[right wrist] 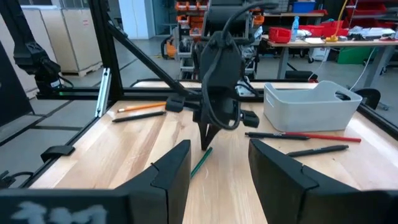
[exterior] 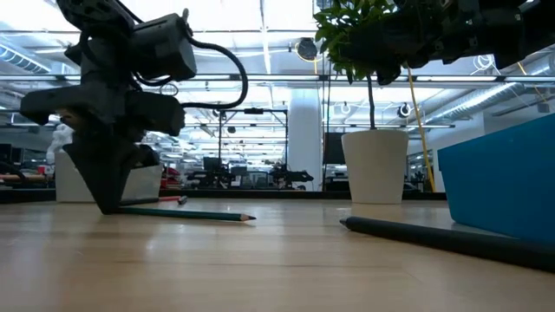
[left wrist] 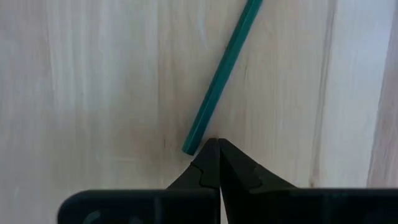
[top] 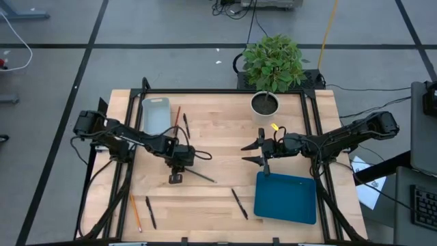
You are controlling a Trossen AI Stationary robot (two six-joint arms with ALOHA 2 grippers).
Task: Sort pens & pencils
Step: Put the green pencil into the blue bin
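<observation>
A green pencil (top: 199,175) lies flat on the wooden table; it also shows in the left wrist view (left wrist: 221,81) and the low view (exterior: 186,213). My left gripper (left wrist: 217,146) points straight down, shut, its tips right beside the pencil's blunt end (left wrist: 190,147). My right gripper (top: 253,152) hovers open near the table's middle, above the blue tray's far edge, holding nothing. A red pencil (top: 176,117) and a black pen (top: 186,124) lie by the grey bin. An orange pencil (top: 135,212) and a black pen (top: 150,212) lie near the near edge, and another black pen (top: 239,203) lies left of the tray. My left gripper comes from above, pointing down, with nothing between its shut fingers (left wrist: 231,163). The tips stand at the table surface next to the green pencil's blunt end (left wrist: 190,147). Whether they touch the pencil I cannot tell. The pencil lies flat on the table.
A grey bin (top: 156,115) stands at the far left and a blue tray (top: 285,198) at the near right. A potted plant (top: 265,104) stands at the far edge. Bare wood lies between the two grippers.
</observation>
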